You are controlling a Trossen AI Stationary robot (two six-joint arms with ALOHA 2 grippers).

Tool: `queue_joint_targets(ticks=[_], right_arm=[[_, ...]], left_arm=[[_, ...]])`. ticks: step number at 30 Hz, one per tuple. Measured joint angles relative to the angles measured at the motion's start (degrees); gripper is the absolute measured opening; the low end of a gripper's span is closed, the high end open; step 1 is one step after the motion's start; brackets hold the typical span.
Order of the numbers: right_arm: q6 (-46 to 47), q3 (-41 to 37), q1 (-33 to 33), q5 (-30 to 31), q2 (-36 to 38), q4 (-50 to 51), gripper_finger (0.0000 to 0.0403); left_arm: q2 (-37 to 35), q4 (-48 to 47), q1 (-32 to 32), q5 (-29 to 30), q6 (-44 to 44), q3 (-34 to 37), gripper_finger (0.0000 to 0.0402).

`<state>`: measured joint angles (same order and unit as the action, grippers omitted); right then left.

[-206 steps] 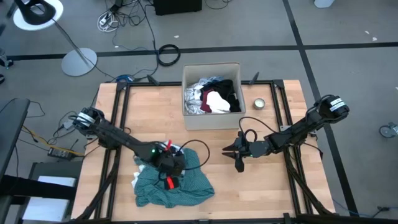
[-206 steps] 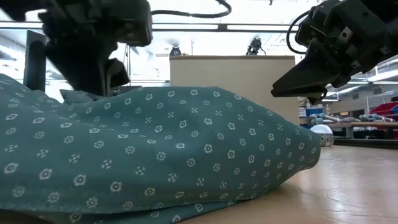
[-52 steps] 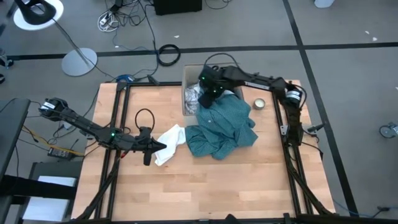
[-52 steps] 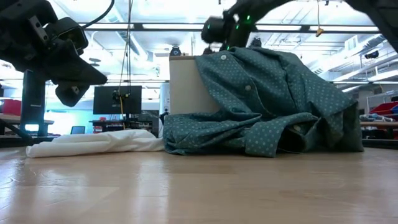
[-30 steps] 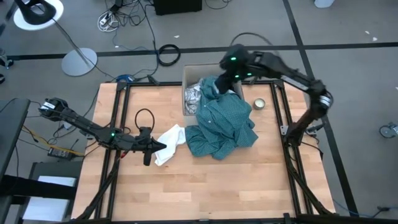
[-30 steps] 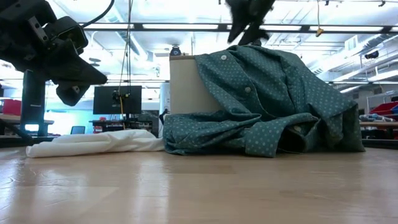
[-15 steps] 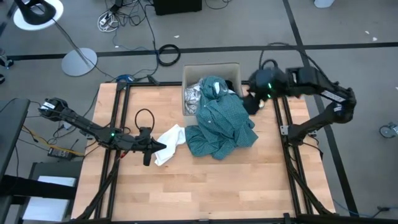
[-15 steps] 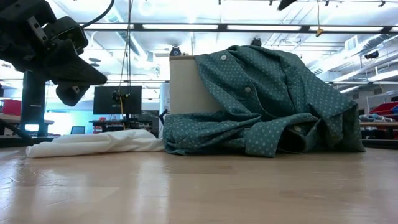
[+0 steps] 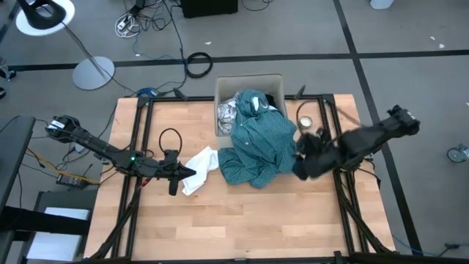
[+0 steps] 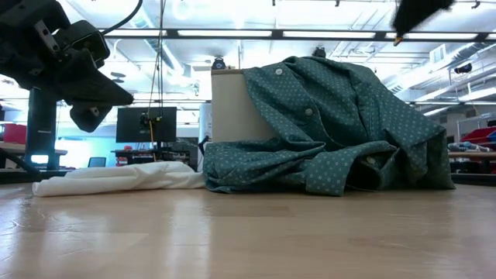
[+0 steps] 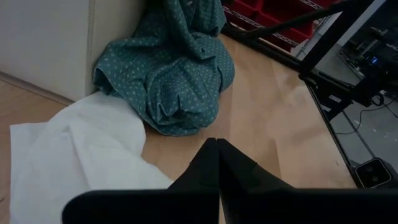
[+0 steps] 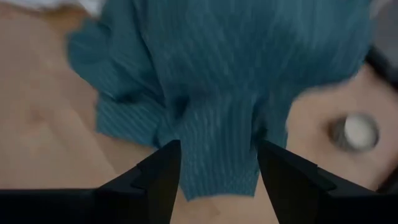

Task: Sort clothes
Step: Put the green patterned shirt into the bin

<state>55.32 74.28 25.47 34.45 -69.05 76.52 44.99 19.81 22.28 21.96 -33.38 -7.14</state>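
Note:
A teal shirt [image 9: 260,147] hangs over the front wall of the tan box [image 9: 249,79] and spreads on the table; its lower folds [image 10: 333,167] rest on the wood. A white cloth [image 9: 201,169] lies flat to its left. My left gripper [image 9: 189,174] is shut and hovers just left of the white cloth, above the table [image 10: 93,93]. My right gripper [image 9: 302,167] is open and hangs in the air right of the teal shirt; in its wrist view the shirt [image 12: 236,81] lies beyond its fingers [image 12: 165,177]. A patterned piece [image 9: 227,114] shows in the box.
A small round tin [image 9: 305,122] stands on the table right of the box, close to my right arm. Black frame rails [image 9: 333,132] run along the table's sides. Bare wood [image 9: 242,220] stretches across the near half.
My right gripper has swung away from above the box toward the table's right edge and then toward the near edge, sinking a little and rolling, still open. The teal shirt lay on the table before and is now draped over the box. My left gripper has risen and moved aside.

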Motion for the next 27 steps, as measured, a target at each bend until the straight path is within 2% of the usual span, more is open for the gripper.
queue_joint_targets(ticks=[5,9,14,17,22,27], right_arm=[[12.57,-13.40,4.11,0.44,0.10,-3.68,0.0215],[21.23,-23.21,5.90,3.13,0.10,-8.96,0.0215],[22.60,-35.20,4.81,3.61,0.12,-25.57,0.0215],[16.16,-41.53,3.01,3.76,-0.45,-43.05,0.0215],[-2.06,-48.74,-2.08,3.70,-5.09,-70.75,0.0214],[-9.72,-48.63,-8.13,2.09,-12.88,-82.72,0.0195]], left_arm=[[0.00,0.01,0.00,0.02,-0.14,0.00,0.0000],[0.00,0.04,0.00,0.02,-0.25,0.00,0.0000],[0.00,0.09,0.00,0.02,-0.29,0.00,0.0000],[0.00,0.09,0.00,0.02,-0.31,0.00,0.0000],[0.00,0.12,0.00,0.02,-0.32,0.00,0.0000],[0.00,0.32,0.00,0.02,-0.34,0.00,0.0000]])
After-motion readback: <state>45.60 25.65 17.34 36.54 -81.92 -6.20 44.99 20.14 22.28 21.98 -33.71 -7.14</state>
